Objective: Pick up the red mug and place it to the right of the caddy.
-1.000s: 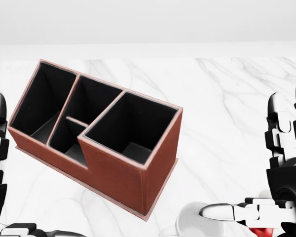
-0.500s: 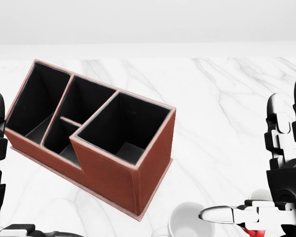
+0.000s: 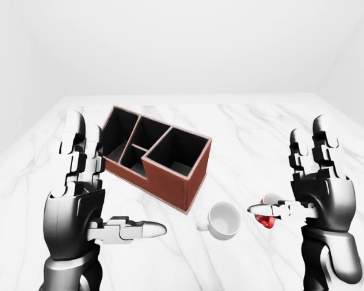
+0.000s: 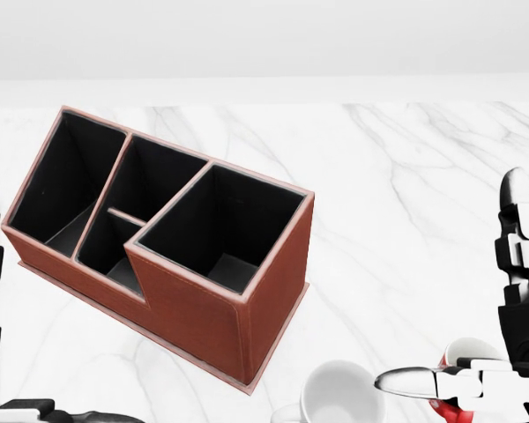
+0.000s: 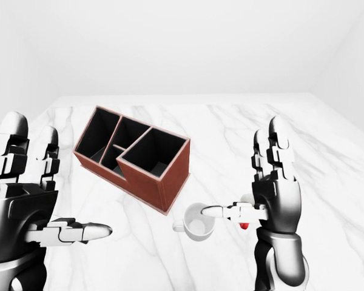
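A brown-red caddy with black compartments sits on the marble table, at the left in the head view. The red mug stands to the caddy's lower right and is white inside. It is mostly hidden behind the thumb of my right hand. That hand is open, fingers pointing up and thumb stretched left across the mug, not closed round it. My left hand is also open and holds nothing, low and to the left of the caddy.
A white mug stands upright between the caddy and the red mug, mouth up. The white marble table runs to a pale wall at the top of the views.
The whole picture first shifted a little left, so the camera moved. Since then my right hand has slid right, showing more of the red mug. The left hand has shifted a little left.
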You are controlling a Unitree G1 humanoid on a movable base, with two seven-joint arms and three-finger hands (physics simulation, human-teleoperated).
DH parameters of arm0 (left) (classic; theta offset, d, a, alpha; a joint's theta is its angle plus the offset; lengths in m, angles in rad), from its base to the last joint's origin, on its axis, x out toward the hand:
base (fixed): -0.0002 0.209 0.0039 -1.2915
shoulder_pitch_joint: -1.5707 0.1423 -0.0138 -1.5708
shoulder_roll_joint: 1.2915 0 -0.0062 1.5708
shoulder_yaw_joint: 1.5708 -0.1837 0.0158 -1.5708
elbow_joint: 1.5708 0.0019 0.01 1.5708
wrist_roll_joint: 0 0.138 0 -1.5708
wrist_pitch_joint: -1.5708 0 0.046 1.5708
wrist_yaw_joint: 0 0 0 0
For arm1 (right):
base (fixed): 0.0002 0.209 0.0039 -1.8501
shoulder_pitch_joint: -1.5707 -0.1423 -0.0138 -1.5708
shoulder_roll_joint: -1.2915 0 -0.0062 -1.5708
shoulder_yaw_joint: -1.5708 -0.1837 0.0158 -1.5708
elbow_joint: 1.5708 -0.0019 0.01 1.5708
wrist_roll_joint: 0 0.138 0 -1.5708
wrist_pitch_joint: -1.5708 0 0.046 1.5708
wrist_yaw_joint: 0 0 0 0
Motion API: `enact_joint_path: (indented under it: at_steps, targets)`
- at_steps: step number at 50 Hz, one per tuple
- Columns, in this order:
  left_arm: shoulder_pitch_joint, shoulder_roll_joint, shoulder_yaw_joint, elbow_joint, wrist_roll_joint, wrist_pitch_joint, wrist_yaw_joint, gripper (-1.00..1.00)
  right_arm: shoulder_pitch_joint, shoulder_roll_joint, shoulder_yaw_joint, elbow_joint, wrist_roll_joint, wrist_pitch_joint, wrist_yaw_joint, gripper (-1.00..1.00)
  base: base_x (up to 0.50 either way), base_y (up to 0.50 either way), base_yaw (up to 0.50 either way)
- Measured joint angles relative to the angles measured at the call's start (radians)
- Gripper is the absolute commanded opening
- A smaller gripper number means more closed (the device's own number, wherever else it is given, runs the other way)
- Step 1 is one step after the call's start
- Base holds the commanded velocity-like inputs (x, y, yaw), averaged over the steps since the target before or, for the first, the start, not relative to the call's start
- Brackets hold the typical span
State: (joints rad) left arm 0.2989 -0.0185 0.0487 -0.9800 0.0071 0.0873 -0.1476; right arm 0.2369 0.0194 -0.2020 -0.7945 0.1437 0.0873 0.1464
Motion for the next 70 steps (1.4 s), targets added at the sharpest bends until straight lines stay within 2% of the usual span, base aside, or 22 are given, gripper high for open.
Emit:
enact_joint_path:
  at_steps: [16,30,40,50,60,70]
  targets:
    - [-0.003,-0.003,0.01,0.006,-0.005,0.0,-0.005,1.0,-0.109,-0.075,-0.195,-0.115,-0.001,0.0,0.121,1.0,0.0,0.0,0.0]
    - [-0.002,-0.005,0.011,0.003,-0.008,0.0,-0.006,1.0,-0.261,-0.238,-0.438,-0.21,0.132,0.0,0.232,1.0,0.0,0.0,0.0]
    - [0.0,-0.007,0.021,-0.012,-0.018,0.0,-0.011,1.0,-0.294,-0.309,-0.523,-0.236,0.133,0.0,0.326,1.0,0.0,0.0,0.0]
    - [-0.001,-0.011,0.031,-0.022,-0.024,0.0,-0.017,1.0,-0.283,-0.334,-0.541,-0.229,0.064,0.0,0.447,1.0,0.0,0.0,0.0]
    - [0.001,-0.013,0.036,-0.031,-0.026,0.0,-0.021,1.0,-0.292,-0.358,-0.511,-0.168,-0.049,0.0,0.549,1.0,0.0,0.0,0.0]
    - [0.0,-0.015,0.041,-0.034,-0.028,0.0,-0.024,1.0,-0.303,-0.387,-0.457,-0.098,-0.167,0.0,0.552,1.0,0.0,0.0,0.0]
